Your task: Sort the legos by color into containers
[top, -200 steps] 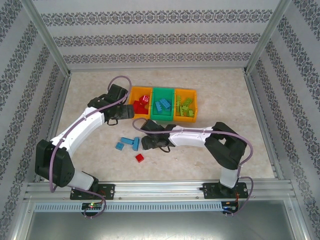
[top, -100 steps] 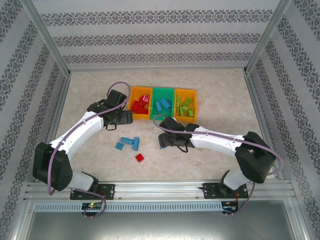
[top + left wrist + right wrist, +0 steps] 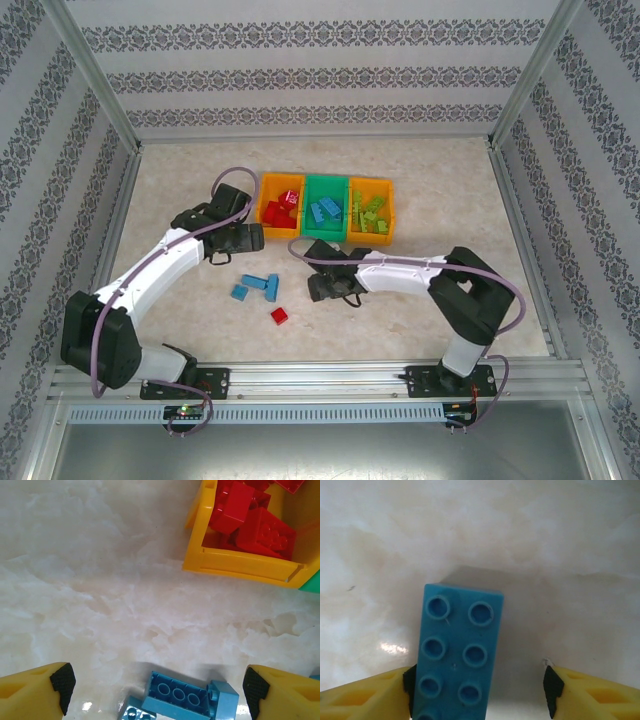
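Right wrist view: right gripper (image 3: 479, 685) spread either side of a blue brick (image 3: 457, 645), lower centre; left gripper (image 3: 158, 686) spread over the counter (image 3: 100, 605).

Bare table (image 3: 450, 190) stretches clear right and far of the joined bins (image 3: 324, 236), the mid-table barrier. Near-left of them, loose blue bricks (image 3: 272, 288) and a red brick (image 3: 279, 316) litter the path; the right arm (image 3: 400, 270) bars the near centre-right.

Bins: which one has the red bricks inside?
The left orange bin, at the left end of the row. It holds the red bricks; the green middle bin holds blue bricks, and the right orange bin holds lime green bricks.
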